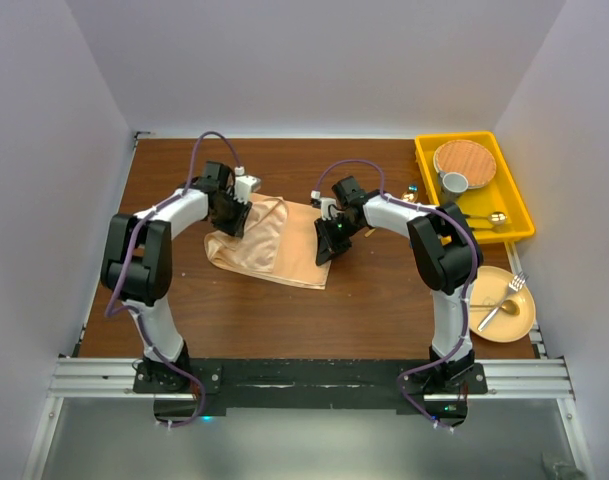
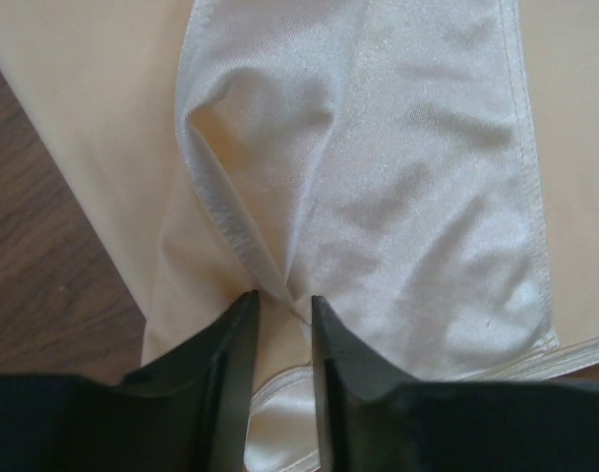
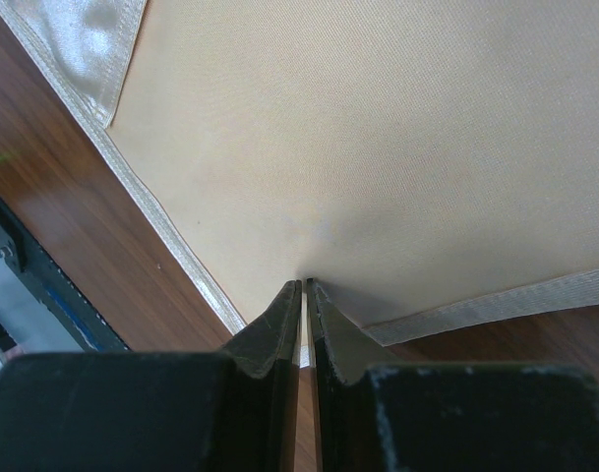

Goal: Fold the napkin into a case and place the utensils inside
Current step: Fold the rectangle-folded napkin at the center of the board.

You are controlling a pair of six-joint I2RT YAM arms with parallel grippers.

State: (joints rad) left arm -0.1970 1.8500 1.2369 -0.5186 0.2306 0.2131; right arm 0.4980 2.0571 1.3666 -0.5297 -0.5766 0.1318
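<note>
The peach satin napkin (image 1: 274, 250) lies creased and partly doubled over on the wooden table, between my two arms. No case shows in any view. My left gripper (image 1: 233, 220) is at its left back edge. In the left wrist view the jaws (image 2: 282, 300) stand apart, and a raised hem fold of the napkin (image 2: 397, 147) runs in between the tips. My right gripper (image 1: 328, 244) is at the right edge and rests, shut (image 3: 305, 285), on top of the napkin (image 3: 378, 128) near a corner. The utensils, a fork (image 1: 513, 284) and a spoon (image 1: 495, 314), lie on a round plate at the right.
A yellow tray (image 1: 514, 190) at the back right holds a wood-toned plate (image 1: 464, 158), a cup (image 1: 454, 183) and another spoon (image 1: 487, 218). The round plate (image 1: 519, 322) sits near the table's right edge. White walls close in three sides.
</note>
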